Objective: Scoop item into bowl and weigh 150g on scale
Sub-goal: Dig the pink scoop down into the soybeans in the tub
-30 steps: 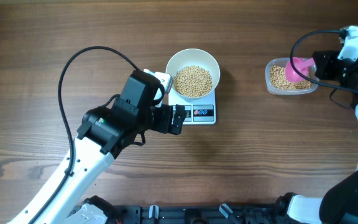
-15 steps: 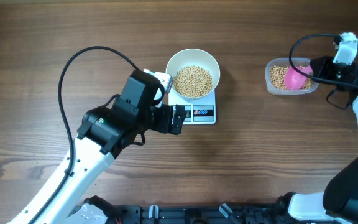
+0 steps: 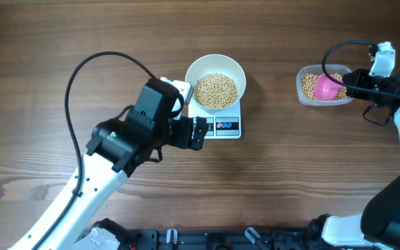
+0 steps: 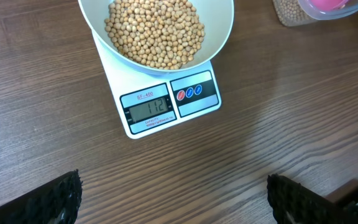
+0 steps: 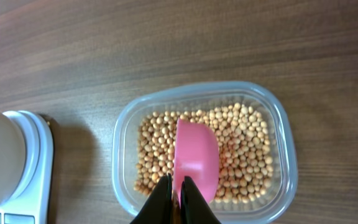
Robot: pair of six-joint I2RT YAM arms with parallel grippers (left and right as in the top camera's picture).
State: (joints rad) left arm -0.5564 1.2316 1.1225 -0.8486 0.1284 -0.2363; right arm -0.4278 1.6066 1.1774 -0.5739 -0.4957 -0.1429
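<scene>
I see round beige soybeans point(image 3: 217, 90) in the white bowl point(image 3: 192, 70) on the scale point(image 3: 228, 128); right gripper point(image 5: 178, 186) pinches pink scoop point(image 5: 196, 158), left gripper point(image 4: 173, 199) gapes.

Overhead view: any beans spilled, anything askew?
Nothing stands out: the beans lie only in the bowl on the scale and in the clear tub with the pink scoop; none on the table.

Bright, even, diffuse light from overhead. The dark wood-grain bench point(image 3: 290, 187) carries only faint, soft-edged shadows, with a pale sheen across its grain in both wrist views. The round white bowl point(image 4: 224, 28) nearly washes out. On the flat white rectangular scale point(image 4: 120, 84), the grey LCD display point(image 4: 149, 107) is sharp and legible. The left gripper point(image 4: 174, 200) shows black fingertips point(image 4: 58, 200) slightly soft.
</scene>
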